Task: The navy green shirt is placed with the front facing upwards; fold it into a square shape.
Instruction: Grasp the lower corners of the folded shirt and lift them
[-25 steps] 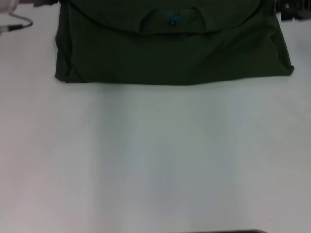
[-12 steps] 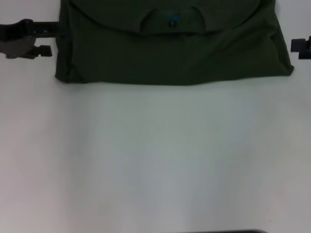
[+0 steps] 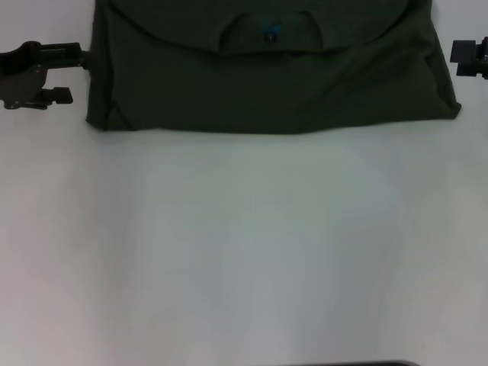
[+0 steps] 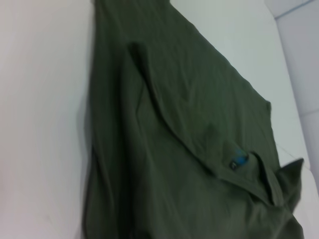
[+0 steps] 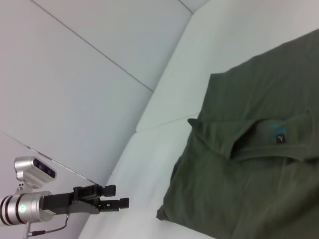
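The navy green shirt [image 3: 274,84] lies folded into a wide band at the far side of the white table [image 3: 244,244], its collar and blue neck label [image 3: 268,32] facing up. My left gripper [image 3: 75,72] hovers just off the shirt's left edge, open, with nothing between its fingers. It also shows far off in the right wrist view as the left gripper [image 5: 115,195]. Only the tip of my right gripper [image 3: 467,59] shows, at the picture's edge beside the shirt's right side. The wrist views show the shirt [image 4: 174,149] and shirt [image 5: 249,189] with folded layers.
The bare white tabletop runs from the shirt's near edge toward me. A pale wall [image 5: 75,64] rises behind the table. A dark strip [image 3: 351,364] sits at the very front edge.
Both grippers have come into view at the shirt's left and right sides. In the last half second the right one shifted slightly farther from me, the left one slightly nearer. The shirt has not moved.
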You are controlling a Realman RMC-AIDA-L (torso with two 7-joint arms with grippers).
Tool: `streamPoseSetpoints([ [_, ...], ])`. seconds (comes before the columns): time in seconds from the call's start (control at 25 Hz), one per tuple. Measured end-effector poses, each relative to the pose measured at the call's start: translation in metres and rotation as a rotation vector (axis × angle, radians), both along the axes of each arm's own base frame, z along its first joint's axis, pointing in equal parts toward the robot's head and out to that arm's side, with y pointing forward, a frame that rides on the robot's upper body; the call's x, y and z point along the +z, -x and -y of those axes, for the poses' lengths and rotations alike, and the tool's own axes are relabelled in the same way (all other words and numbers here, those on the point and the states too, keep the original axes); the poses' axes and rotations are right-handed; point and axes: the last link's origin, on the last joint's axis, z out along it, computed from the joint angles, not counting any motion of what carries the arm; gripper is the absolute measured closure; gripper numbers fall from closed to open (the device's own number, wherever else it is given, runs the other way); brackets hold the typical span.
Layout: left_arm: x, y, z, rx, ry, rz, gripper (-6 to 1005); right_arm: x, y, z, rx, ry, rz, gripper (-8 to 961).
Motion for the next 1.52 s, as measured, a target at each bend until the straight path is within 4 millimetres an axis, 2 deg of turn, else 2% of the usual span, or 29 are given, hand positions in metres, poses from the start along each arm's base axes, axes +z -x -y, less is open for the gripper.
streamPoseSetpoints([
  [0.36,-0.019,0.008,0.003,0.057,0.042,-0.009,106,0.021,-0.001,-0.026,-0.149,0.061,0.142,56],
  [0.64,-0.029,0.01,-0.01,0.087,0.011,-0.057,116,0.028,0.0,-0.045,-0.248,0.099,0.287,55],
  [0.88,-0.041,0.01,-0.02,0.094,-0.03,-0.122,125,0.026,0.002,-0.049,-0.252,0.095,0.288,55],
  [1.28,-0.062,0.002,-0.026,0.091,-0.016,-0.16,140,0.026,0.005,-0.05,-0.246,0.087,0.273,56],
  [1.52,-0.067,-0.002,-0.028,0.083,-0.013,-0.164,149,0.026,0.004,-0.049,-0.24,0.088,0.274,56],
])
